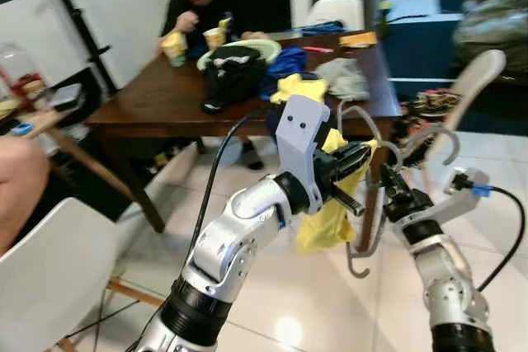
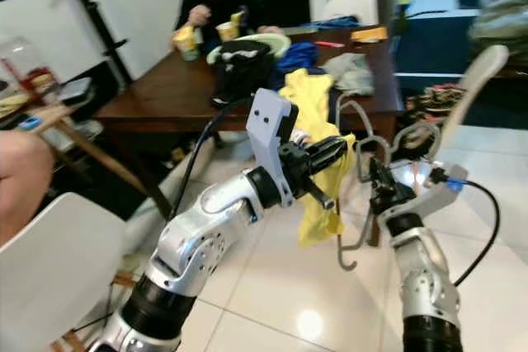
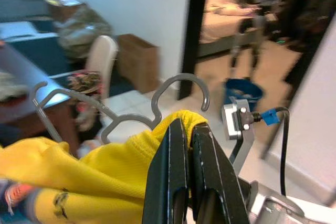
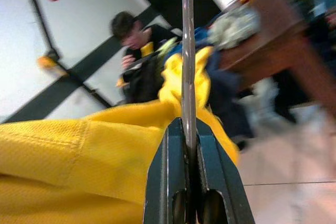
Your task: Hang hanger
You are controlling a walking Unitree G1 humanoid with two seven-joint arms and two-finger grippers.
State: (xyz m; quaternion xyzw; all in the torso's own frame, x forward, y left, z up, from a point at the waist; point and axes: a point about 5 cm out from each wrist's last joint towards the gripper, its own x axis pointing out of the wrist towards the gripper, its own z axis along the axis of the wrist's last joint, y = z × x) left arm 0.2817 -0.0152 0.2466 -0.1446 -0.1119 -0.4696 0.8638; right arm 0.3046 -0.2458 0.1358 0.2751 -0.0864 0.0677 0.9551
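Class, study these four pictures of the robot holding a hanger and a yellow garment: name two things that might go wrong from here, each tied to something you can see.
1. The right tool pinches only the thin wire of the grey hanger; it may twist or slip.
2. The left tool grips just a fold of the yellow garment, which trails back to the cluttered wooden table. Pulling away may drag it farther from the hanger or snag the clothes there.
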